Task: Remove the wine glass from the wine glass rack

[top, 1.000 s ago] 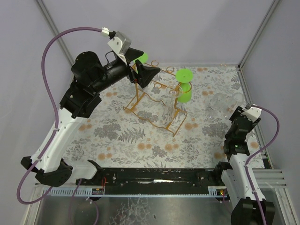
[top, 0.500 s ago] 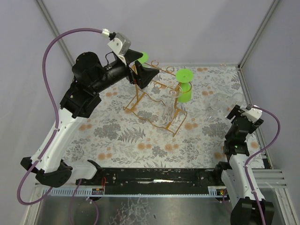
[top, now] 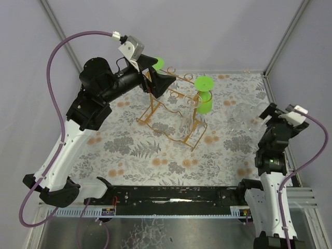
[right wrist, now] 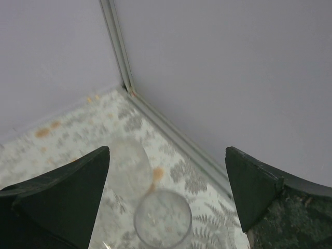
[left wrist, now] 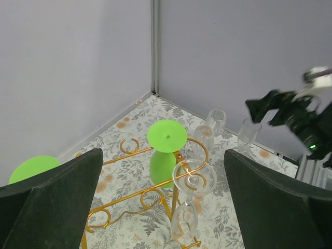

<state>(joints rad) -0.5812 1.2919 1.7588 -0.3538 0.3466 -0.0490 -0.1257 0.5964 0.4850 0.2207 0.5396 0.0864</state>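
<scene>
Two sets of fingers, both spread wide and holding nothing. My right gripper hangs over a clear round-rimmed wine glass that stands upright on the flower-patterned table cover near the right wall. Its rim lies below the gap between my fingers and touches neither, so I judge that one is off the rack and free of me. A second clear glass stands just beyond it, close to the corner.

My left gripper is poised at the far left end of the thin golden-orange wire rack, above its rails, open wide enough to go round a bowl or stem. The rack is not empty. A bright green wine glass hangs bowl-down with its flat foot resting on the rails. A clear stemmed glass hangs the same way nearer the middle, and another green foot shows beside my left finger. Because the feet sit on the rails, I expect each glass must slide out along them rather than lift straight up.
</scene>
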